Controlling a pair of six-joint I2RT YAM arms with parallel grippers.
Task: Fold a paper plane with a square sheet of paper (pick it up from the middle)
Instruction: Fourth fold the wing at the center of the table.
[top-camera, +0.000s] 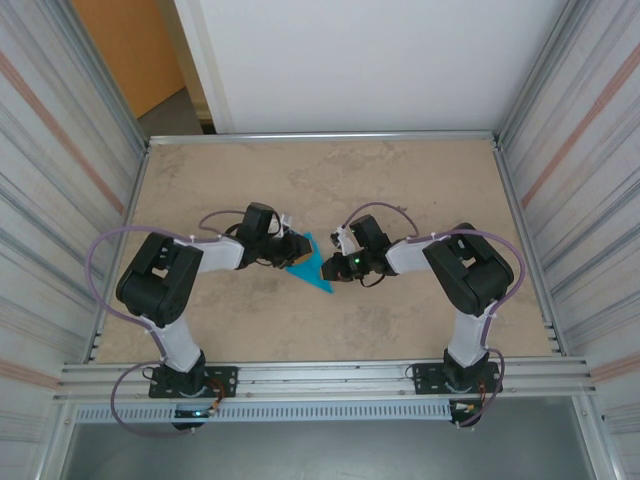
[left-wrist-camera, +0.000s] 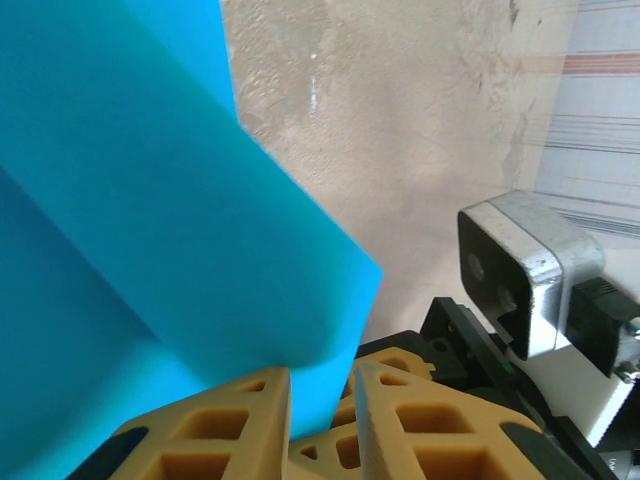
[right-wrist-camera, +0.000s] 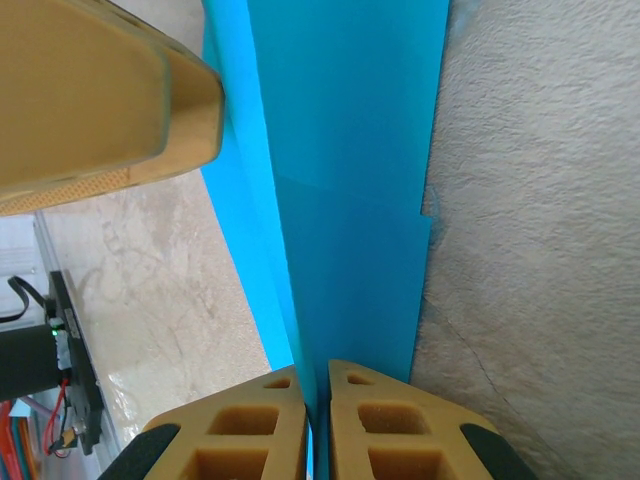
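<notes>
The teal-blue square sheet of paper (top-camera: 313, 268), folded into a narrow pointed shape, hangs between my two grippers just above the table's middle. My right gripper (top-camera: 336, 266) is shut on it: in the right wrist view the paper (right-wrist-camera: 350, 180) runs straight up from the pinched fingertips of the right gripper (right-wrist-camera: 317, 372). My left gripper (top-camera: 296, 250) meets the sheet from the other side. In the left wrist view a curved flap of the paper (left-wrist-camera: 150, 200) sits between the left gripper's (left-wrist-camera: 320, 375) jaws, which stand narrowly apart, the left finger touching it.
The beige table (top-camera: 400, 190) lies under both arms. Striped walls (top-camera: 60, 150) close in both sides and a rail (top-camera: 320, 375) runs along the near edge. The right arm's wrist camera (left-wrist-camera: 520, 270) sits close beside the left fingers, and a left finger (right-wrist-camera: 90, 90) looms by the paper.
</notes>
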